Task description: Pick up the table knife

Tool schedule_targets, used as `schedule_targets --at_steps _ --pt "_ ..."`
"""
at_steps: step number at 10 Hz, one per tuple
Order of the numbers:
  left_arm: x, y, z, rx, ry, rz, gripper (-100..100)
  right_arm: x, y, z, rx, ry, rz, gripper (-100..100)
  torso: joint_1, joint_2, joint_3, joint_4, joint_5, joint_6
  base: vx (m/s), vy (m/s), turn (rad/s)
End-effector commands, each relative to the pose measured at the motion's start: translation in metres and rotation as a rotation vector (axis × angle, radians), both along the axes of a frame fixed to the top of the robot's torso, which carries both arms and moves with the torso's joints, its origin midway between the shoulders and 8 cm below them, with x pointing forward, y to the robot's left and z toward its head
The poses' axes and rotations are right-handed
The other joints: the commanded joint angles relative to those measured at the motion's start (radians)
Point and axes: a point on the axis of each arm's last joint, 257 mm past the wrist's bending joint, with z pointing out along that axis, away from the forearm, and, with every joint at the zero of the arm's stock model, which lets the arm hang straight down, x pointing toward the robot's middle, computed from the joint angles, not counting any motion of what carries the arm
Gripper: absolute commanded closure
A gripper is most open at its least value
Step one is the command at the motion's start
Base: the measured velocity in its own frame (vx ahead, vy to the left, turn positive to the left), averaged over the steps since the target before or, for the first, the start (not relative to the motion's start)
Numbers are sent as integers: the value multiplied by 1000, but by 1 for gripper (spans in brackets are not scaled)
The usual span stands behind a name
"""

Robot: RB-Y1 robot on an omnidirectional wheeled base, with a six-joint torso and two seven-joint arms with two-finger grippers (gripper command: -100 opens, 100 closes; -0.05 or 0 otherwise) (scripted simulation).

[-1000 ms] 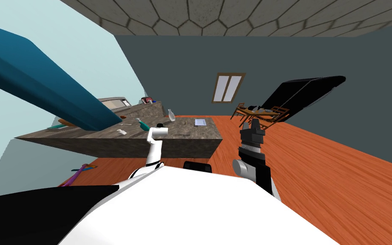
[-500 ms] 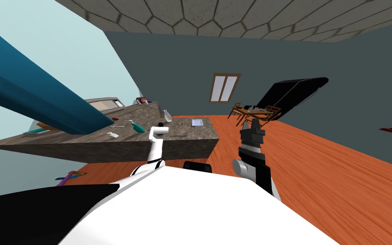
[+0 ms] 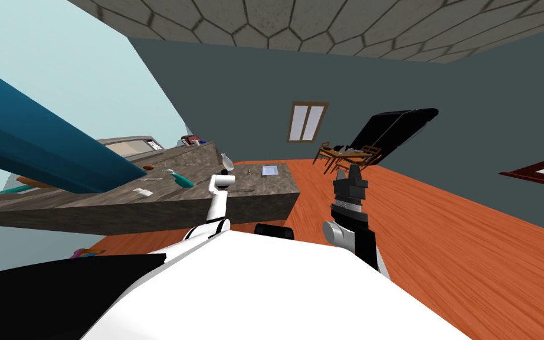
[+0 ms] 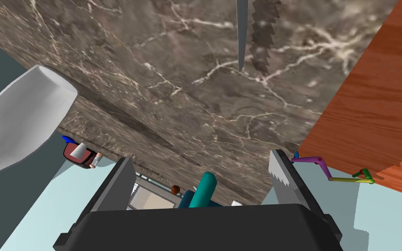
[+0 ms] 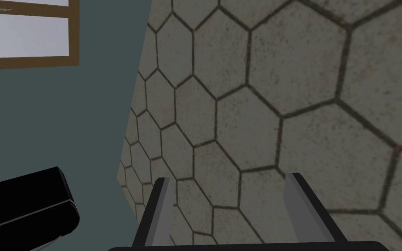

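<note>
While the left gripper (image 4: 201, 157) hangs open over the marbled bench (image 4: 152, 87), the table knife (image 4: 240, 35) lies ahead near its edge; the right gripper (image 5: 226, 179) stands open too

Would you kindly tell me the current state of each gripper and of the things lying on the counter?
left gripper: open, empty, pointed at the counter.
right gripper: open, empty, raised beside the counter.
table knife: lying flat on the counter, ahead of the left gripper, not gripped.
bottle: standing upright on the counter.
teal tool: lying flat on the counter.
</note>
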Motion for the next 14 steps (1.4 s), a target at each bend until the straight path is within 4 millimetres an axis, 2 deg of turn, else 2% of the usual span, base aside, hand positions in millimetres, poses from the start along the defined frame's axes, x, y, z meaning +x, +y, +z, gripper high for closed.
schedule_targets --at_steps 1,6,8,14 --pt "-11 1 -11 -20 65 30 -100 0 0 0 0 0 0 0 0 0 0 0 0 0 47 -62 -110" --pt "-38 -2 -30 -67 199 91 -100 0 0 0 0 0 0 0 0 0 0 0 0 0 39 -63 -82" --pt "-55 -4 -39 -90 288 130 -100 0 0 0 0 0 0 0 0 0 0 0 0 0 60 -72 -123" --pt "-91 -11 -53 -134 460 204 -100 0 0 0 0 0 0 0 0 0 0 0 0 0 38 -56 -66"
